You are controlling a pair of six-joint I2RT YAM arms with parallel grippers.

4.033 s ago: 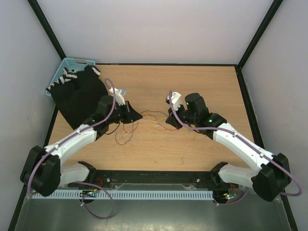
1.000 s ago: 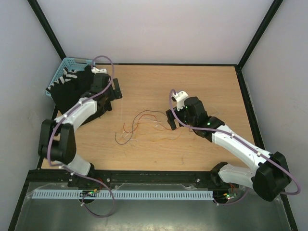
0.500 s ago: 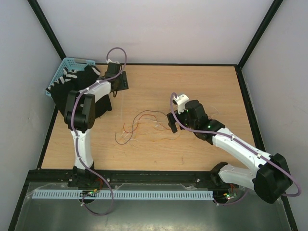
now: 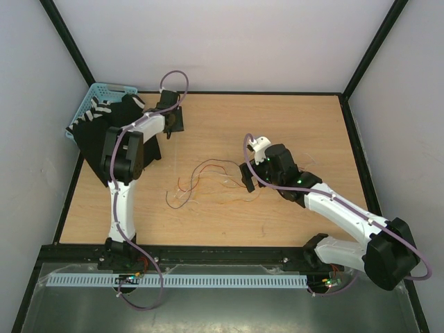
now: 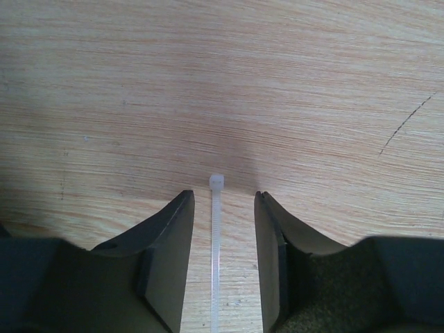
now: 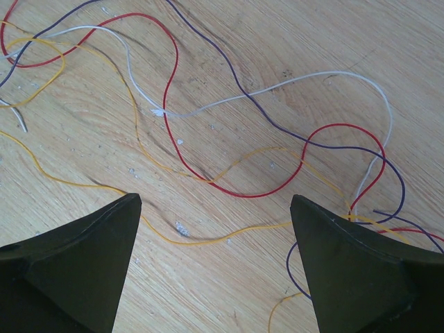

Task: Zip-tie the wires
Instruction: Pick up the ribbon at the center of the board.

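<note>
Pale wood-grain boards form the surface (image 4: 298, 132), boxed in by plain white walls and black corner posts.

The left gripper (image 5: 223, 208) has its jaws set a narrow gap apart, straddling the thin, straight, ribbed white plastic zip tie (image 5: 216, 243). The tie lies flat and lengthwise between them. Its small square head shows just past the tips, near the middle of the left wrist view. Neither jaw appears to touch the strip, so nothing is held yet.

Four seconds ago this arm sat at mid-surface beside the strands. It has since swung to the upper left of the overhead frame. That suggests the arm has moved on to fetching the tie; a squeeze on the strip looks like the next need, and the binding itself is not begun.

The right gripper (image 6: 215, 205) has barely moved. Its jaws are wide and empty, well above the loose tangle of very thin red, yellow, white and dark purple wires (image 6: 239, 195). These curl in loops at the centre of the overhead frame, well apart from the tie.

Further out, a black cloth (image 4: 104, 142) lies beside the left arm. A light blue plastic mesh basket (image 4: 104, 90) sits beyond it at the upper left corner.
</note>
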